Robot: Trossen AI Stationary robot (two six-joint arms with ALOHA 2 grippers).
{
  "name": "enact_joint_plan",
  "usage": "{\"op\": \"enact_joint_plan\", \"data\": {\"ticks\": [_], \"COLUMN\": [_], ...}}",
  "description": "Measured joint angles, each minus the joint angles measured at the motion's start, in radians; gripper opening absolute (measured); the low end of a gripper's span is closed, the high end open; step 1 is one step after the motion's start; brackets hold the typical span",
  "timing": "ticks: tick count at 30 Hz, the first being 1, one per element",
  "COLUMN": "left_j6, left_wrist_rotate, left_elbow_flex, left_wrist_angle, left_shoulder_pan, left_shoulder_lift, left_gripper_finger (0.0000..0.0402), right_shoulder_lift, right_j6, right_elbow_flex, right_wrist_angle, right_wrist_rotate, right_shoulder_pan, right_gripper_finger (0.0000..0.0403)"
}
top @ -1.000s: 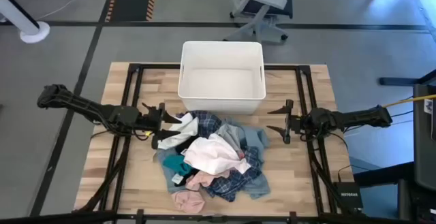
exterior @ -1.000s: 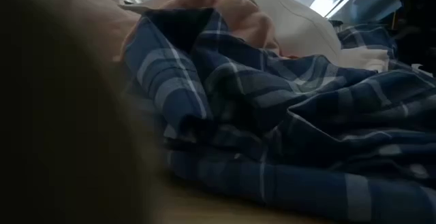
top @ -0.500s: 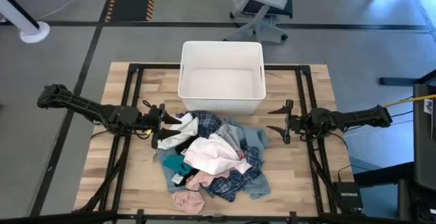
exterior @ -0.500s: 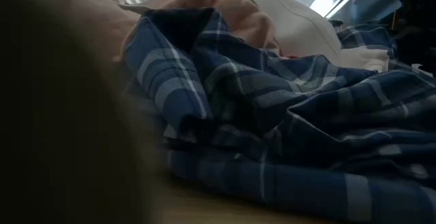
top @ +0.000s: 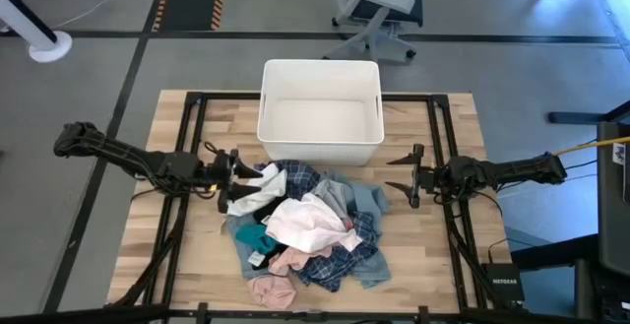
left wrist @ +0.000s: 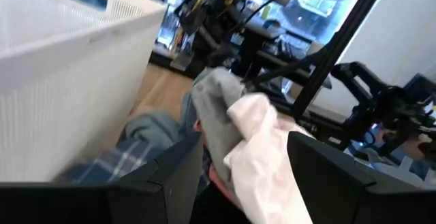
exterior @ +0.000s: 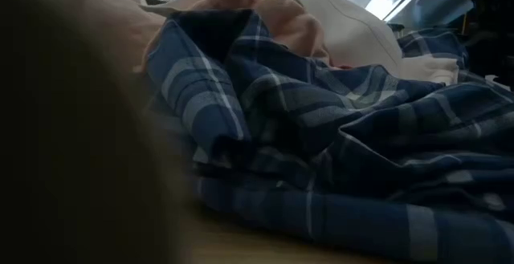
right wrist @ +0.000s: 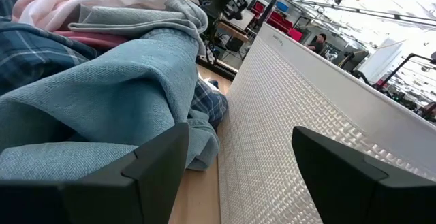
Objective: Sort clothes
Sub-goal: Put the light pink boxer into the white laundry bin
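High view: wooden table (top: 443, 127), white bin (top: 320, 112) at the far middle edge, nothing showing inside it. Clothes (top: 307, 227) heaped just in front of the bin, near the table's centre, spreading toward the near edge: white piece (top: 305, 224) on top, blue plaid (top: 340, 260) and pink (top: 273, 290) at the near side, teal (top: 254, 237) on the left, light denim (top: 371, 201) on the right.

Left gripper (top: 234, 179) sits at the heap's left edge, fingers spread, white fabric lying below them; no firm hold visible. Left wrist view: fingers (left wrist: 170, 183) well apart, with a grey and white fold (left wrist: 238, 125) bunched beyond them and the bin wall (left wrist: 61, 94) close alongside.

Right gripper (top: 407, 177) waits just right of the heap, jaws wide, holding nothing, apart from the denim. Right wrist view: denim (right wrist: 102, 94) and bin wall (right wrist: 286, 115) directly ahead.

Low view: plaid shirt (exterior: 337, 136) fills the frame, blocking both arms; pink fabric (exterior: 265, 11) behind it.
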Motion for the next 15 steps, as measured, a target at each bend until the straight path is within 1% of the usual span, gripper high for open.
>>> {"op": "enact_joint_plan", "data": {"ticks": [5,6,9,10,12,15], "left_j6": [0.099,0.115,0.158,0.169,0.167,0.160], "left_wrist_rotate": [0.002,0.001,0.002,0.002,0.002,0.002], "left_elbow_flex": [0.000,0.001,0.001,0.001,0.001,0.001], "left_wrist_angle": [0.098,0.122,0.168,0.172,0.174,0.172], "left_shoulder_pan": [-0.002,-0.005,-0.022,-0.029,-0.042,-0.058], "left_shoulder_lift": [0.018,0.028,0.067,0.079,0.108,0.140], "left_gripper_finger": [0.0210,0.0210,0.0210,0.0210,0.0210,0.0210], "right_shoulder_lift": [0.000,0.000,0.000,0.000,0.000,0.036], "right_j6": [0.011,0.066,0.298,0.331,0.341,0.311], "right_elbow_flex": [0.000,0.000,0.000,0.000,0.006,0.053], "right_wrist_angle": [0.047,0.065,0.148,0.193,0.270,0.308], "right_wrist_rotate": [0.017,0.010,-0.028,-0.029,-0.047,-0.081], "right_shoulder_pan": [0.000,0.001,0.001,0.001,0.001,0.001], "right_gripper_finger": [0.0280,0.0280,0.0280,0.0280,0.0280,0.0280]}}
